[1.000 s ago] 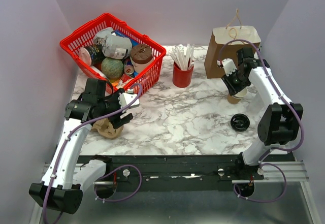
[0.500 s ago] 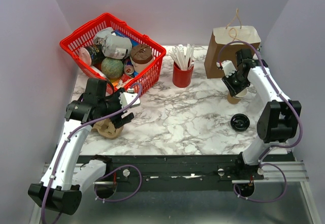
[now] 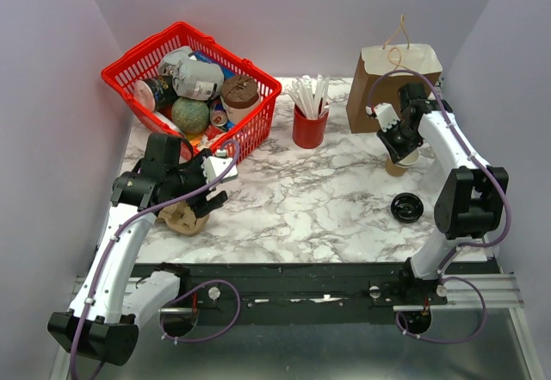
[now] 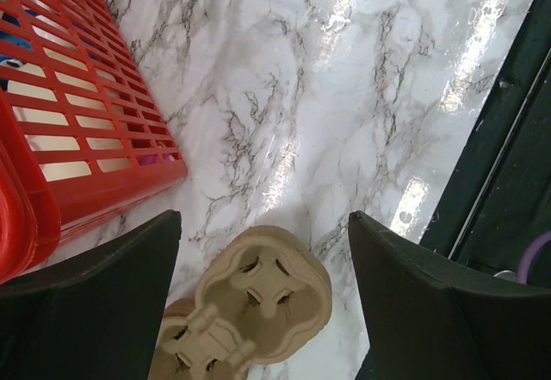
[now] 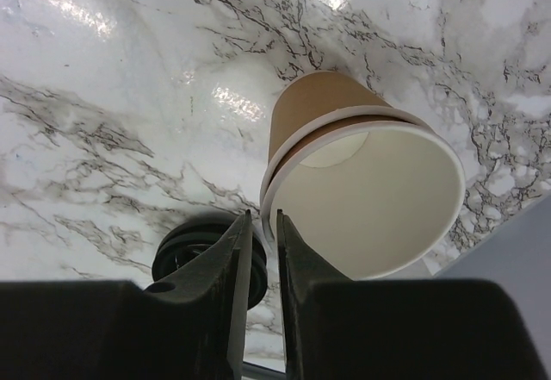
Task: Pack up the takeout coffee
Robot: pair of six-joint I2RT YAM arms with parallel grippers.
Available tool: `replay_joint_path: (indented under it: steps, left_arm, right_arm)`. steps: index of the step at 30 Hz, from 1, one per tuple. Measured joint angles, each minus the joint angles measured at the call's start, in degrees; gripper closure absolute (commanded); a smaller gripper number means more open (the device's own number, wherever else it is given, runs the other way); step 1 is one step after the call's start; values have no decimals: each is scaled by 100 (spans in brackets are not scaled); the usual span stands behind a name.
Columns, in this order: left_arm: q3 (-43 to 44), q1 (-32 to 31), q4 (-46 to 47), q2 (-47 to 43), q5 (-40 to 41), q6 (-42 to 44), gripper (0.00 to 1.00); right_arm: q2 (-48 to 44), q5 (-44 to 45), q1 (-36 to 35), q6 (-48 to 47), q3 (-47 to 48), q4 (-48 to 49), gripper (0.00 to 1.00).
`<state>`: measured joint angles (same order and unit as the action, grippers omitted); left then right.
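Observation:
No takeout coffee with its lid on shows in any view. A lidless tan paper cup, nested in a second one, stands at the right in front of the brown paper bag. My right gripper reaches down from above it, its jaws closed to a narrow slit on the cup's near rim. A loose black lid lies on the table nearer the arms. My left gripper hangs wide open and holds nothing, well above a pulp cup carrier.
A red basket full of groceries fills the back left, close beside the left gripper. A red cup of white straws stands at the back middle. The table's black front rail runs near the carrier.
The right gripper's jaws have narrowed onto the paper cup's rim and the arm has edged slightly toward the back. The left arm has hardly moved.

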<state>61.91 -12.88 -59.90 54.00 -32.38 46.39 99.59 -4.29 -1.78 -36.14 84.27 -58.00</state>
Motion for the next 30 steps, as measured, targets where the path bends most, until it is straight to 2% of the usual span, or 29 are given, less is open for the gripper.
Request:
replay_joint_path:
  steps: [10, 14, 30]
  left_arm:
    - [-85, 0, 61, -9, 0, -17, 13]
    - [-94, -13, 68, -11, 0, -17, 13]
    - [-232, -37, 214, -33, 0, -63, 13]
  right_arm:
    - [2, 44, 2, -11, 13, -13, 88]
    - [7, 66, 9, -17, 76, -22, 99]
    - [-59, 343, 120, -76, 378, -210, 99]
